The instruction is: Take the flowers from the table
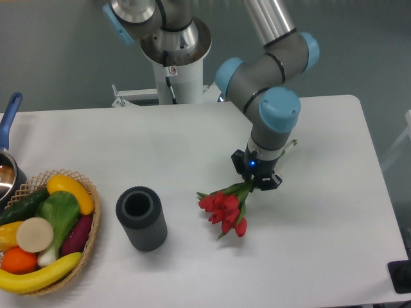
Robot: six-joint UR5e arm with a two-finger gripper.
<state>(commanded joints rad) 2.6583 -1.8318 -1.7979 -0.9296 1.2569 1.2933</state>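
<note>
Banana (38, 274): we note it nearest the camera, yellow, lying along the front edge of the basket.
Basket (95, 226): woven, at the front left of the table; we see in it an orange fruit, a pale round slice, a green leafy vegetable, a purple piece, a dark green cucumber and a yellow pepper.
Cup (141, 218): dark grey ribbed cylinder, upright, mouth open upward, just right of the basket and apart from it.
Flowers (225, 210): red tulip buds with green leaves are right of the cup, well apart from it; we see the buds pointing toward the front left and the stems running up to the right, under the gripper, with a thin stem end showing beyond the wrist.
Gripper (257, 181): sits directly over the stems, just behind the buds, pointing down, blue light lit on its body. We cannot tell whether the fingers are closed on the stems; the wrist hides them.
Table (321, 244): white, rounded corners.
Pot (8, 173): at the left edge, blue handle, partly cut off.
</note>
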